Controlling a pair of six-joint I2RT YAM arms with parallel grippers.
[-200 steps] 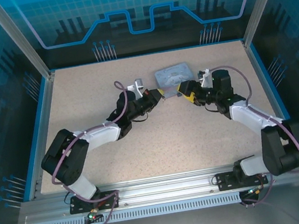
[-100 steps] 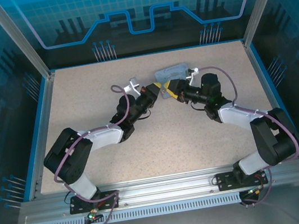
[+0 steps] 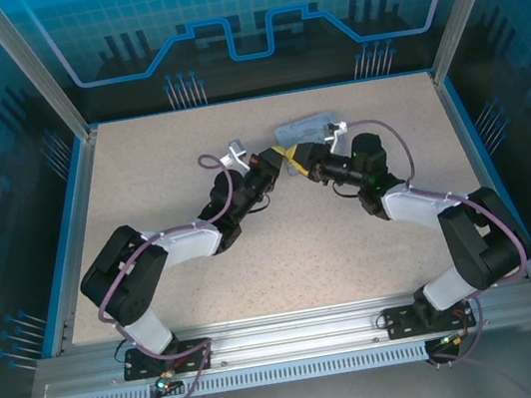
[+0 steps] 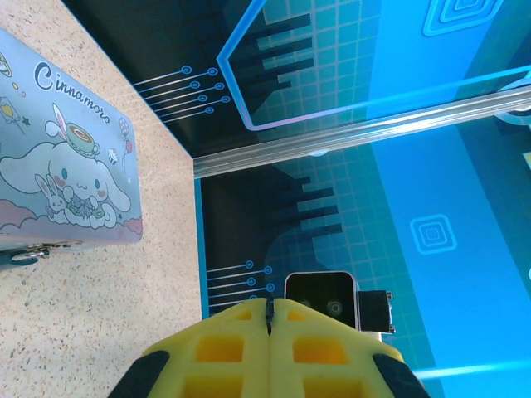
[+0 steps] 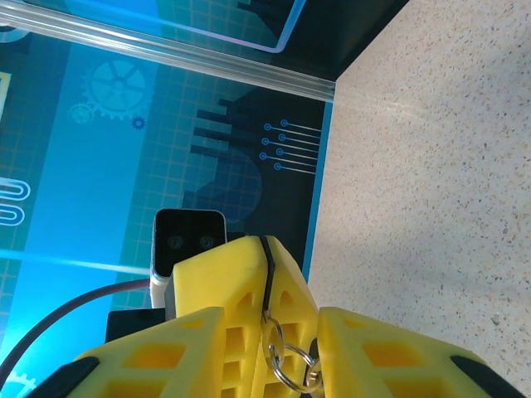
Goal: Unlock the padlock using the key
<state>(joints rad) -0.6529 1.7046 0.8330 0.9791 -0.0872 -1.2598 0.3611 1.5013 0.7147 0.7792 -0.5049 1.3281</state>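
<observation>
My left gripper (image 4: 269, 312) is shut on the key (image 5: 270, 264), a thin dark blade pinched edge-on between its yellow fingers (image 5: 241, 282). Silvery key rings (image 5: 280, 358) hang from the key. My right gripper (image 5: 267, 352) has its jaws apart, one on each side of the left fingertips and the rings. From above, the left gripper (image 3: 279, 159) and right gripper (image 3: 299, 165) meet tip to tip just in front of the tin (image 3: 306, 130). A small dark-and-silvery piece, seemingly the padlock (image 4: 20, 256), sits at the tin's (image 4: 62, 178) near edge, cut by the frame.
The pale blue cartoon-print tin lies near the back of the speckled table (image 3: 186, 141). A blue rim and glass walls (image 3: 244, 61) enclose the table. Open tabletop lies to the left, right and front of the arms.
The right gripper has swung left to the left gripper's tips and narrowed its jaws around them. Both arms shifted slightly toward the tin. The left gripper stayed shut on the key.
</observation>
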